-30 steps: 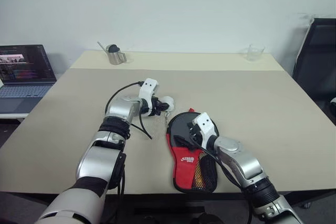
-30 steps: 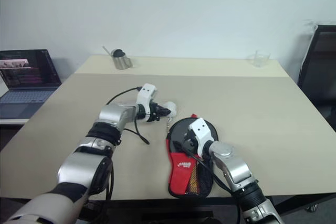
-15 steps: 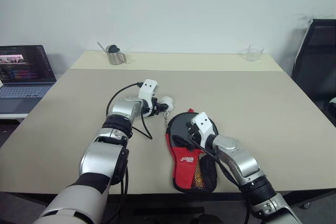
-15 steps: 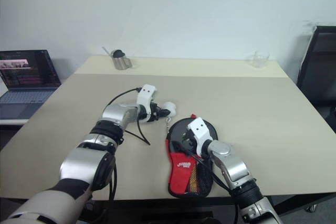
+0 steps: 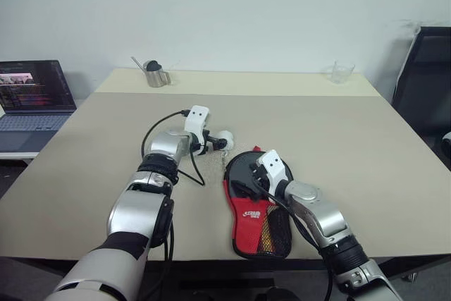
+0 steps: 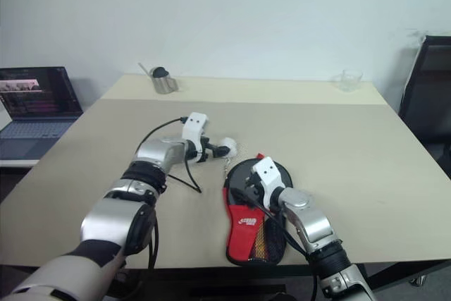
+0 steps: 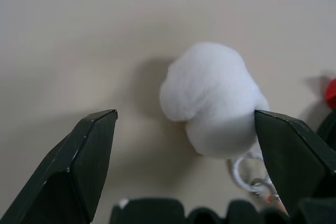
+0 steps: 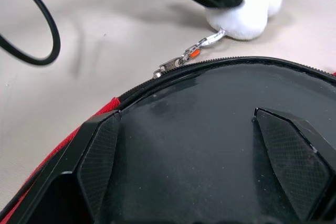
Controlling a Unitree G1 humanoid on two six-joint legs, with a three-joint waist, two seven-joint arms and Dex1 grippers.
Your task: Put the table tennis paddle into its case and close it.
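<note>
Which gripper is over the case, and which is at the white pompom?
The right gripper hovers over the black case; the left gripper is at the white pompom.

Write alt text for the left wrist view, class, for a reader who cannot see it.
A fluffy white pom-pom lies on the beige table between the open left pincer's two black fingers, one of which stands right beside it. A small metal ring and chain hang from the pom-pom's near side.

A beige table [image 5: 352,132] is sitting against a plain white wall [image 5: 246,12], laptop [image 5: 32,96] glowing beside it, black chair [image 5: 426,82] opposite.
</note>
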